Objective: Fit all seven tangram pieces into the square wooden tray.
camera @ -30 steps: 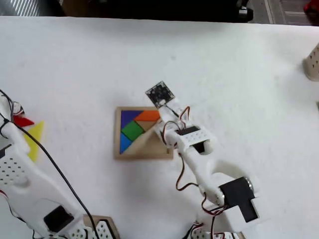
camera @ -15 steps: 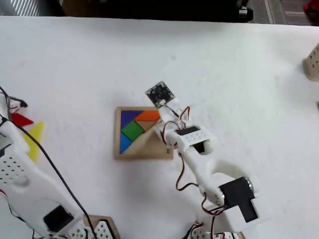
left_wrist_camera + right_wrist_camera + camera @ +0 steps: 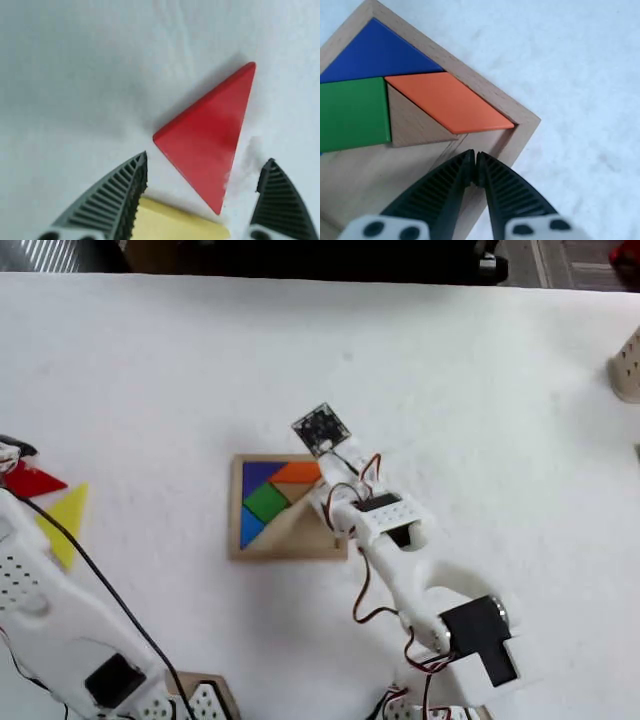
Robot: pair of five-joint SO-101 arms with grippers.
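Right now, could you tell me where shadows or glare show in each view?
Left wrist view: the red triangle throws a soft shadow on the table along one edge; its face has a faint sheen. Right wrist view: the orange piece and the tray are evenly lit, no glare. High view: the table is bright, with no hard shadows.

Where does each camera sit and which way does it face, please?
High view: fixed above the table, looking down on left arm and right arm.
Left wrist view: on its arm, looking past the open left hand at the red triangle.
Right wrist view: on its arm, looking past the shut right hand at the tray.
Shared: high and right wrist views both show the tray and orange piece.
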